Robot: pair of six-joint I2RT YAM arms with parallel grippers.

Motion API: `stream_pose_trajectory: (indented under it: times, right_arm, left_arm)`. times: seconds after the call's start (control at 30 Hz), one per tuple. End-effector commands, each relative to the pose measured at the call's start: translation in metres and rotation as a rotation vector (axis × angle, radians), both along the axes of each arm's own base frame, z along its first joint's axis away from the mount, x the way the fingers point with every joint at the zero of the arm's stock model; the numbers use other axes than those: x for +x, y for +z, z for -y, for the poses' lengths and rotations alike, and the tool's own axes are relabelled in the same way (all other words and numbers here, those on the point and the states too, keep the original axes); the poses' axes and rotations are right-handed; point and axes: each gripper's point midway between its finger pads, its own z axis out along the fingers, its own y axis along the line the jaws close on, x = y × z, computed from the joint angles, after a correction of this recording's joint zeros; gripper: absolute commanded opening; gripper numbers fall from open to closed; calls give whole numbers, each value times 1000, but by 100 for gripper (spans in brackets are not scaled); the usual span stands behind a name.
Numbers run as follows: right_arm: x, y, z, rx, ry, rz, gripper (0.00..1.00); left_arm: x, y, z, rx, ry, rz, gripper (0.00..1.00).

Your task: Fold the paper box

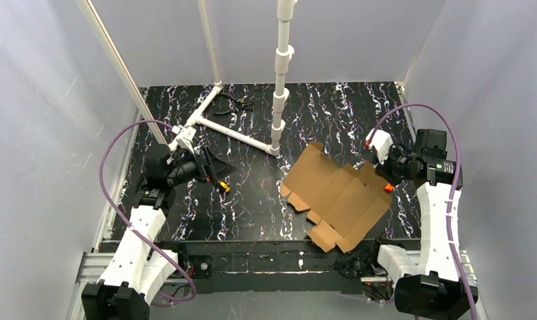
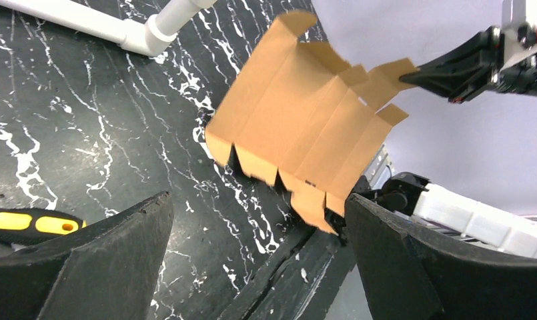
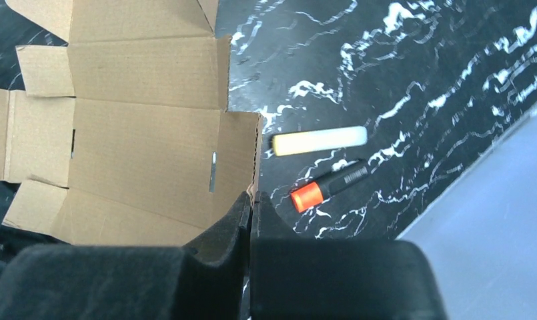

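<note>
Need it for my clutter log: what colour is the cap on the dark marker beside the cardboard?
Orange-red; the cap shows best in the right wrist view.

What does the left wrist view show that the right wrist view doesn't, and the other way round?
Only left wrist: a white PVC pipe, a yellow-and-black tool, the open left pincer. Only right wrist: a pale yellow marker and an orange-capped marker lying side by side. Both: the unfolded paper box, the right pincer shut on its edge, the black marbled table.
</note>
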Motion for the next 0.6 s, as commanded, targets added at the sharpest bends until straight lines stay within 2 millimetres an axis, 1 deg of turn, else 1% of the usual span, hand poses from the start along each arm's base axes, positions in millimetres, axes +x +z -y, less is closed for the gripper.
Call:
stream_pose_trajectory:
  times: [0.0,0.1,0.2,0.3,0.4,0.47,0.53,0.57]
  right_arm:
    - [-36,-3,-26,10,262,9,1]
    - [-39,0,-42,48,388,63,1]
    - [-34,11,-59,126,464,120,1]
    - [-23,29,-74,213,532,192,1]
    - [-10,42,-86,289,597,233,1]
    - [0,44,-94,315,629,241,1]
    - [11,40,-104,315,666,234,1]
    - [11,37,-111,311,685,221,1]
  left_arm:
    - [-4,12,8,-60,-57,20,99]
    - [-4,10,11,-54,-74,23,99]
    - [-8,6,20,-41,-123,25,100]
    - [-16,5,28,-36,-175,32,99]
    - [-26,6,36,-28,-235,60,99]
    - [-30,4,40,-19,-265,76,99]
    - [-30,1,41,-4,-270,91,99]
    - [-28,-1,40,7,-263,99,99]
